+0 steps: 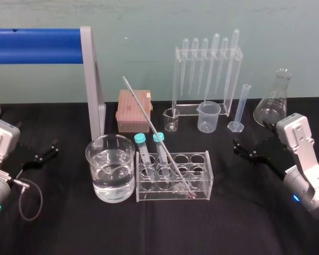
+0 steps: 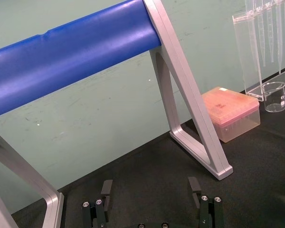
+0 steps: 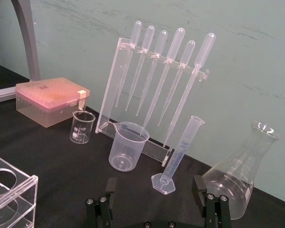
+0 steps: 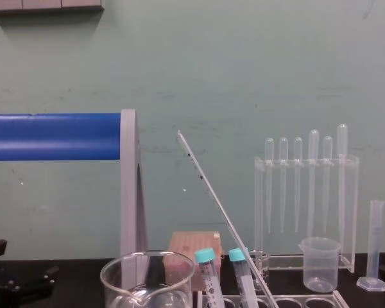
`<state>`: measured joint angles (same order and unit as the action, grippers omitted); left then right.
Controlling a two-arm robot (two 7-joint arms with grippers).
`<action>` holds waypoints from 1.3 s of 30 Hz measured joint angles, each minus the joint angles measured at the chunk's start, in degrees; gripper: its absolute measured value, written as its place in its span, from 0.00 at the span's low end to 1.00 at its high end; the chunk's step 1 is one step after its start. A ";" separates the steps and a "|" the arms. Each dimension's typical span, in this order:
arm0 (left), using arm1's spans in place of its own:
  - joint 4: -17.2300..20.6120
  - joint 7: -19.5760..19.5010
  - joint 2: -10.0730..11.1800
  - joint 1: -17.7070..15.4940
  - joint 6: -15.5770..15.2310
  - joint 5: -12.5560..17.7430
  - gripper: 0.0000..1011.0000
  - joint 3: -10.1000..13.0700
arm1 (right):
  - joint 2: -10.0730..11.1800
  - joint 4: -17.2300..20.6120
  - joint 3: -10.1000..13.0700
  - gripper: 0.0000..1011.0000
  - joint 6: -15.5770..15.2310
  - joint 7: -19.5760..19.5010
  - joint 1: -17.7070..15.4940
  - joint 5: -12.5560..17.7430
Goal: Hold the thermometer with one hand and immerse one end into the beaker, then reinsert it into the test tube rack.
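Thermometer (image 1: 154, 130) leans in the rack (image 1: 208, 178), left tool (image 1: 40, 154) and right tool (image 1: 244, 150) both spread empty; pinch mid-stem gently, lifting along its slant.

Teal tube caps (image 1: 140, 137), blue bar (image 1: 34, 45), pink box (image 1: 128, 109), dark-marked thermometer (image 1: 149, 122)

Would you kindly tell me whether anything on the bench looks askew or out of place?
The thermometer leans steeply in the test tube rack, its top tipped toward the back left, whereas the pipettes hang straight. Nothing looks spilled or broken. The left end effector and right end effector rest open at the sides.
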<state>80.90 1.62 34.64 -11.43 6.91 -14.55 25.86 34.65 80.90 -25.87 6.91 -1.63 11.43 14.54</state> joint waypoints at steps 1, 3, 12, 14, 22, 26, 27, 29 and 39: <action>0.00 0.00 0.00 0.00 0.00 0.00 1.00 0.00 | 0.00 0.00 0.00 0.99 0.00 0.00 0.00 0.00; 0.00 0.00 0.00 0.00 0.00 0.00 1.00 0.00 | 0.00 0.00 0.00 0.99 0.00 0.00 0.00 0.00; 0.00 0.00 0.00 0.00 0.00 0.00 1.00 0.00 | 0.00 0.00 0.00 0.99 0.00 0.01 0.00 0.00; 0.00 0.00 0.00 0.00 0.00 0.00 1.00 0.00 | 0.00 0.00 0.00 0.99 0.00 0.01 0.00 0.00; 0.00 0.00 0.00 0.00 0.00 0.00 1.00 0.00 | 0.00 0.00 0.00 0.99 0.00 0.01 0.00 0.00; 0.00 0.00 0.00 0.00 0.00 0.00 1.00 0.00 | 0.00 0.00 0.00 0.99 0.00 0.00 0.00 0.00; 0.00 0.00 0.00 0.00 0.00 0.00 1.00 0.00 | 0.00 0.00 0.00 0.99 0.00 0.01 0.00 0.00; 0.00 0.00 0.00 0.00 0.00 0.00 1.00 0.00 | 0.00 0.00 0.00 0.99 0.00 0.01 0.00 0.00; 0.00 0.00 0.00 0.00 0.00 0.00 1.00 0.00 | 0.00 0.00 0.00 0.99 0.00 0.01 0.00 0.00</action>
<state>80.90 1.62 34.64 -11.43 6.91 -14.55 25.86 34.65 80.90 -25.86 6.91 -1.62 11.44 14.55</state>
